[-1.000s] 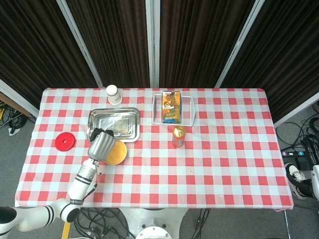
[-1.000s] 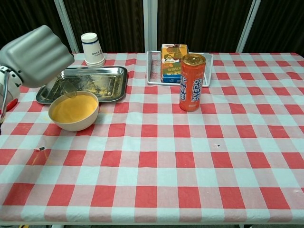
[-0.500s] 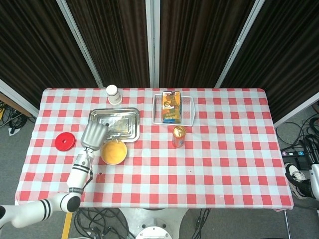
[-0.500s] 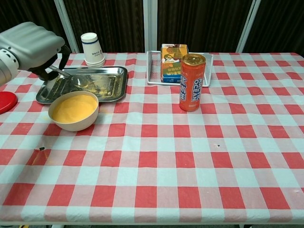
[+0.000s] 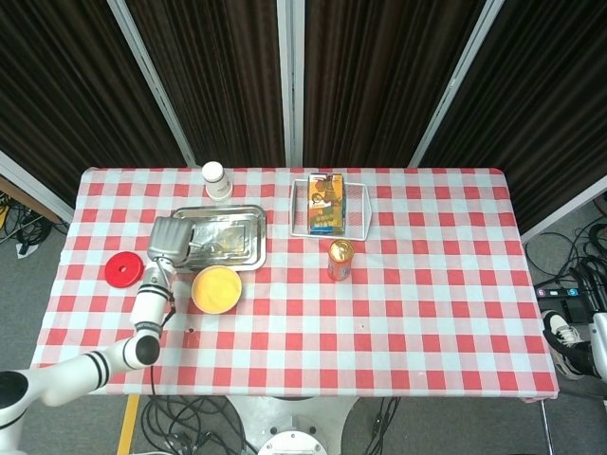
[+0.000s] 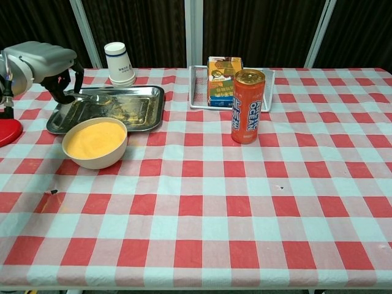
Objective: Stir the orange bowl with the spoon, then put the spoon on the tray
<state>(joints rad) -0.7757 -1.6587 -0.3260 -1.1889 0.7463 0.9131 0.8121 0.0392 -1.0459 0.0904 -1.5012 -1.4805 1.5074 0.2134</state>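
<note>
The orange bowl (image 5: 216, 288) (image 6: 95, 142) sits on the checked cloth just in front of the metal tray (image 5: 248, 227) (image 6: 146, 108). My left hand (image 5: 168, 239) (image 6: 40, 64) hovers over the tray's left end and pinches the handle of the metal spoon (image 6: 93, 97). The spoon lies nearly level, its bowl low over the tray's left part; whether it touches the tray I cannot tell. In the head view the hand hides part of the spoon. My right hand is at the right edge of the head view.
A red disc (image 5: 123, 269) (image 6: 7, 131) lies left of the bowl. A paper cup (image 5: 217, 180) (image 6: 119, 63) stands behind the tray. A wire basket (image 5: 354, 210) (image 6: 197, 86) holds a carton (image 5: 324, 202) (image 6: 223, 81); an orange can (image 5: 340, 259) (image 6: 247, 105) stands in front of it.
My left hand has lifted the spoon out of the orange bowl and carried it back and left to the tray's left end, lowering it toward the tray.
</note>
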